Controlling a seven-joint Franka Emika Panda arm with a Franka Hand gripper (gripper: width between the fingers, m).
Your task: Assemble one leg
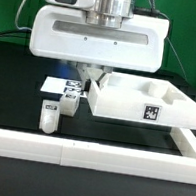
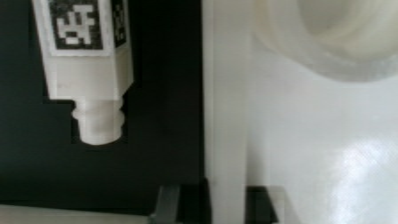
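I find the tray part (image 1: 115, 106) toward the worktop's edge on the exterior view's right. The leg (image 1: 71, 101) sits just beside its wall, on the exterior view's left. In the wrist view it runs parallel to that wall, not touching. A second leg (image 1: 49, 115) stands nearer the front edge. The marker board (image 1: 60, 84) lies behind both legs.

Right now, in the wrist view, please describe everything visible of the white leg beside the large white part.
The leg is a short white square post, plastic-looking, with a black-and-white marker tag on its side and a narrower rounded peg at one end. It lies on the black table, parallel to the large white part, separated by a dark gap. Nothing grips it; the frame cuts off its tagged end.
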